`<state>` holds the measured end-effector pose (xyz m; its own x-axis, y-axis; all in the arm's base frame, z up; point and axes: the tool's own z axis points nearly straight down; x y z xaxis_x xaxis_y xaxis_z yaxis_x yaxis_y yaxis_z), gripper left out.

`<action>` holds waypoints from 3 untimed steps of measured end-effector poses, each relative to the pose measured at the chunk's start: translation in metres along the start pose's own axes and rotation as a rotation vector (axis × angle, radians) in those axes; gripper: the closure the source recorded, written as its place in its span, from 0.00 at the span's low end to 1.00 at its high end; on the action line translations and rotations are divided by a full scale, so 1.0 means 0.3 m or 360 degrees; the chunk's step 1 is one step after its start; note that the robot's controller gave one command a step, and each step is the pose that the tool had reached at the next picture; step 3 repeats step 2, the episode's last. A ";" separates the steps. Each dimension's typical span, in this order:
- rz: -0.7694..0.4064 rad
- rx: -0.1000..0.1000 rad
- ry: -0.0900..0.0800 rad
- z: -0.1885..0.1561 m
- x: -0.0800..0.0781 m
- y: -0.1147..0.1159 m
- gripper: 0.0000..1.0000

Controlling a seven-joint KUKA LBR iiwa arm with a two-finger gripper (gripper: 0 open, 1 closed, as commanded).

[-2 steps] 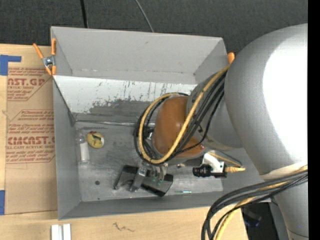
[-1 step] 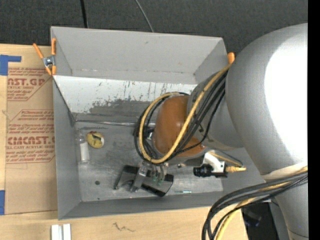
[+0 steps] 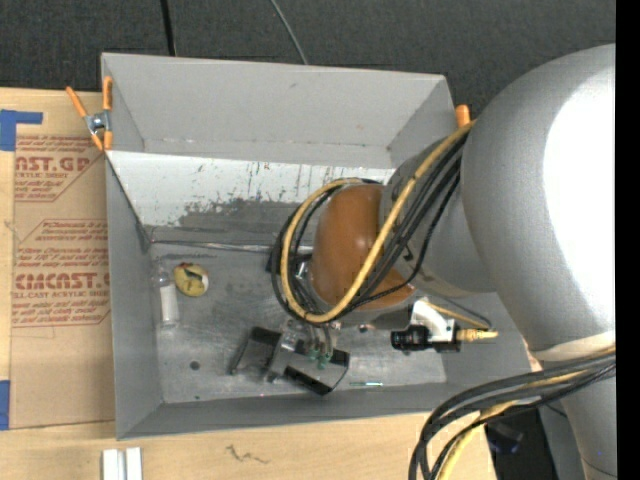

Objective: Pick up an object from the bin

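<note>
My gripper [image 3: 317, 352] hangs under the orange dome, low over the bin's front middle. The black angular piece reaching off to its left is part of the gripper itself. A second dark block [image 3: 322, 378] shows towards the front wall; I cannot tell whether it touches the gripper or is part of it. To the right of the gripper lies a black and white plug-like piece with a yellow tip [image 3: 437, 334].
A round yellowish disc [image 3: 190, 279] and a small clear tube [image 3: 167, 304] lie at the bin's left side. The arm with its looped cables covers the bin's right half.
</note>
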<state>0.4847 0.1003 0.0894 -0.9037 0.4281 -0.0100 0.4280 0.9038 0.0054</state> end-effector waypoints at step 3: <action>0.0001 0.0007 0.0013 -0.064 0.002 -0.001 1.00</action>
